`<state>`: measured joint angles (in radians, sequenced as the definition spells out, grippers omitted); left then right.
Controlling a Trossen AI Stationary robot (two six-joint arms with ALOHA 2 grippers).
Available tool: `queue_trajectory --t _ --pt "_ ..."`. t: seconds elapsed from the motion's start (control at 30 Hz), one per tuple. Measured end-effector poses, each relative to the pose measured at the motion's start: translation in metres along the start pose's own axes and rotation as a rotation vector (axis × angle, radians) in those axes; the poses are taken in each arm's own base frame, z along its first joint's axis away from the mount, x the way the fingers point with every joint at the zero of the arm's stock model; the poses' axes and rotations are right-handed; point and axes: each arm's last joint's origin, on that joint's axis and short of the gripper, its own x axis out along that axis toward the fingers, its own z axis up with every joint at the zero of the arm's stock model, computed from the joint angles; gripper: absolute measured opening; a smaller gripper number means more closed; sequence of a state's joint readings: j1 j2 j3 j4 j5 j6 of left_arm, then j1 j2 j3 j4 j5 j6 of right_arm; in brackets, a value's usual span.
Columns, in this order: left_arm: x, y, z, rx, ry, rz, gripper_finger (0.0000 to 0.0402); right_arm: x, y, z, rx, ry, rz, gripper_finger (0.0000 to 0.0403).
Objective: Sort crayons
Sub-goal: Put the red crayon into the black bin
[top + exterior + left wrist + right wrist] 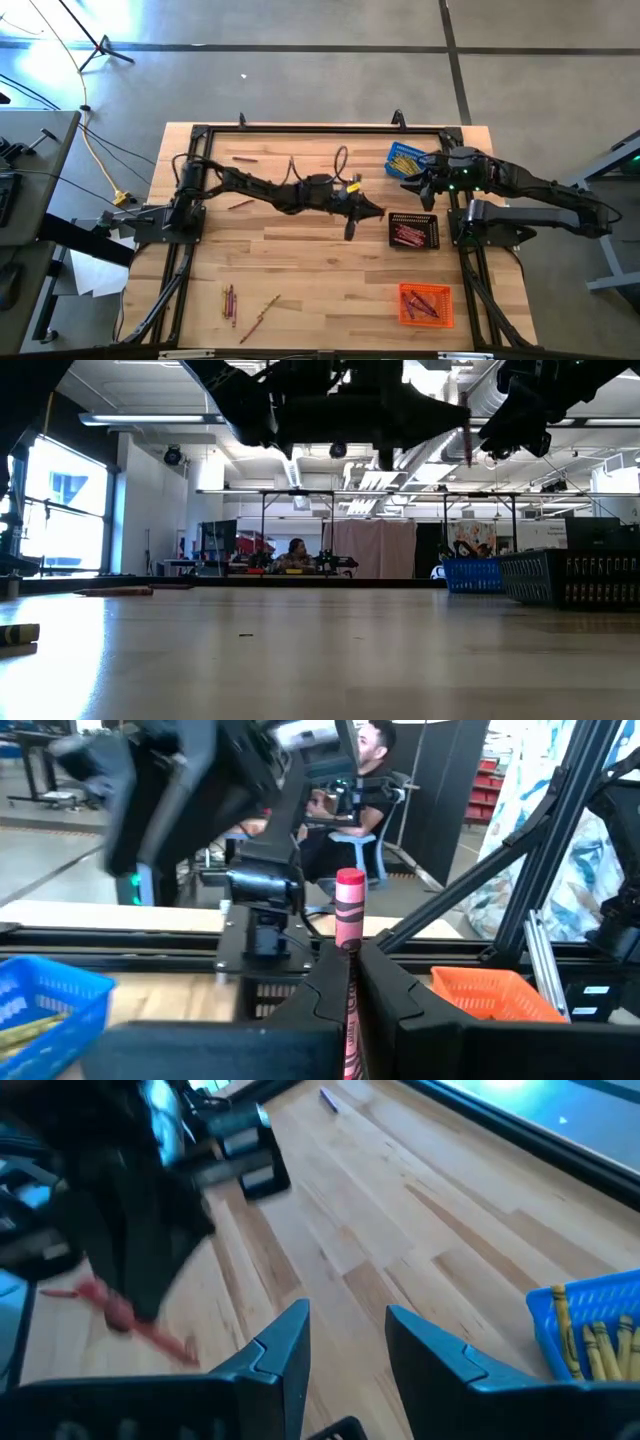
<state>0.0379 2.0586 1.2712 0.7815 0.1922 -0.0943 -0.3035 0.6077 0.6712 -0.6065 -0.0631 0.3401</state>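
Observation:
My left gripper [370, 212] is near the table's middle, just left of the black basket [413, 230], and is shut on a pink crayon [349, 910]. The black basket holds red crayons. My right gripper [411, 187] is open and empty [347, 1342], beside the blue basket [405, 158], which holds yellow crayons [585, 1342]. The orange basket [425, 304] at the near right holds more crayons. Loose crayons lie on the table at the far left [245, 157], at the left [240, 203] and near the front edge [231, 300]. My left gripper pinches the pink crayon's shaft [349, 945] between its two fingers. The fingers come level from the table's left and lie across the crayon. The crayon stands about upright, its top end [349, 877] above the fingers, and it is lifted clear of the table [467, 445].
Black frame rails [320, 128] run along the table's far edge and down both sides. A cable [340, 160] loops over the left arm. In the low view a crayon [18, 634] lies at the left. A person [365, 760] sits beyond the table.

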Motion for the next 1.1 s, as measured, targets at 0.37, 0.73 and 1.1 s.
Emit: queue_trajectory --t 0.37,0.73,1.1 --pt "0.058 -0.004 -0.024 0.003 -0.036 -0.036 0.0000 0.000 0.001 0.001 -0.022 -0.011 0.009 0.0116" --pt "0.084 0.004 -0.058 -0.005 -0.017 -0.039 0.0008 0.000 0.001 0.000 -0.037 0.003 0.004 0.0116" --pt "0.084 0.009 -0.062 0.027 0.021 -0.030 0.0103 0.000 0.000 -0.003 -0.045 0.027 -0.004 0.0116"
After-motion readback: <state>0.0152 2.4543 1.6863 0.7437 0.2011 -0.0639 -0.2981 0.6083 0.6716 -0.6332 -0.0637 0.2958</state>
